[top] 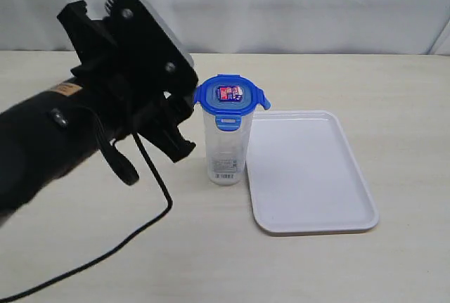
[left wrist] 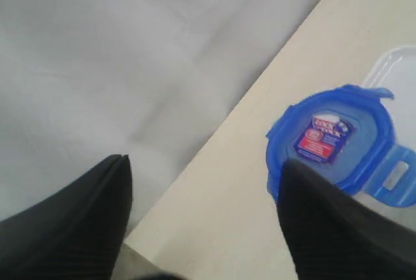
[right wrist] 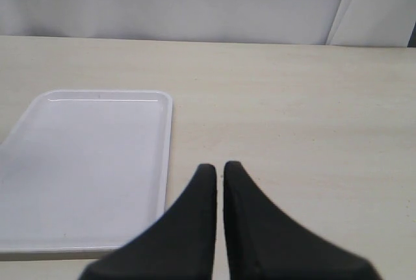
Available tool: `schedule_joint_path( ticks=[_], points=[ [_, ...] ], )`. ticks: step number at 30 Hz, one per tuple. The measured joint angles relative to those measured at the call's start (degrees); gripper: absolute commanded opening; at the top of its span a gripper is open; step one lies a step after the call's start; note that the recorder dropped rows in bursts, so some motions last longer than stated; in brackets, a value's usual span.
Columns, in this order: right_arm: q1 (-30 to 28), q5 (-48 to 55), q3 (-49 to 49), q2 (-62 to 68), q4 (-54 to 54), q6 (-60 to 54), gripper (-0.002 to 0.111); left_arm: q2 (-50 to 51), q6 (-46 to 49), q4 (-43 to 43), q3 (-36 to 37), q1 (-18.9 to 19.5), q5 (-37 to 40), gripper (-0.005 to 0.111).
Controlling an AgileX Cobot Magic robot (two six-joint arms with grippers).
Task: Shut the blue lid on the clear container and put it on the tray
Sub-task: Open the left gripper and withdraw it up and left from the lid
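Observation:
The clear container (top: 226, 150) stands upright on the table, just left of the white tray (top: 307, 173). The blue lid (top: 230, 96) rests on top of it, sticker up, with side flaps sticking outward. My left gripper (top: 184, 124) hangs close to the container's left, level with its upper part, open and holding nothing. In the left wrist view, the left gripper (left wrist: 207, 164) has bare table between its fingers, and the blue lid (left wrist: 333, 138) lies beside one fingertip (left wrist: 300, 182). My right gripper (right wrist: 219, 167) is shut and holds nothing, over the table beside the tray (right wrist: 91, 163). It is outside the exterior view.
A black cable (top: 144, 224) trails from the left arm across the front left of the table. A white curtain (top: 295, 8) hangs behind the table's far edge. The tray holds nothing.

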Motion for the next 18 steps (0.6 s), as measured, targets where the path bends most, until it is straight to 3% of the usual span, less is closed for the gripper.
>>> schedule_joint_path(
  ticks=[4, 6, 9, 10, 11, 12, 13, 15, 18],
  points=[
    [0.0, 0.0, 0.0, 0.0, 0.0, 0.0, 0.004, -1.4, -28.1, 20.0, 0.0, 12.6, 12.1, 0.060],
    [0.0, 0.0, 0.0, 0.0, 0.0, 0.0, 0.004, -1.3, -46.5, 35.0, 0.0, 18.8, 16.0, 0.048],
    [0.0, 0.0, 0.0, 0.0, 0.0, 0.0, 0.004, -1.3, -77.8, 63.3, 0.0, 25.1, 16.9, 0.015],
    [0.0, 0.0, 0.0, 0.0, 0.0, 0.0, 0.004, -1.3, -94.8, 79.1, 0.0, 27.9, 14.8, 0.011],
    [0.0, 0.0, 0.0, 0.0, 0.0, 0.0, 0.004, -1.3, -104.2, 88.0, 0.0, 29.7, 12.2, 0.006],
    [0.0, 0.0, 0.0, 0.0, 0.0, 0.0, 0.004, -1.0, -120.1, 102.3, 0.0, 33.7, 4.7, 0.006],
    [0.0, 0.0, 0.0, 0.0, 0.0, 0.0, 0.004, -0.7, -126.0, 108.8, 0.0, 35.9, -0.4, 0.006],
    [0.0, 0.0, 0.0, 0.0, 0.0, 0.0, 0.004, 2.5, -137.1, 122.6, 0.0, 43.8, -15.3, 0.006],
    [0.0, 0.0, 0.0, 0.0, 0.0, 0.0, 0.004, 6.2, -138.5, 127.3, 0.0, 49.1, -20.4, 0.005]
  ],
)
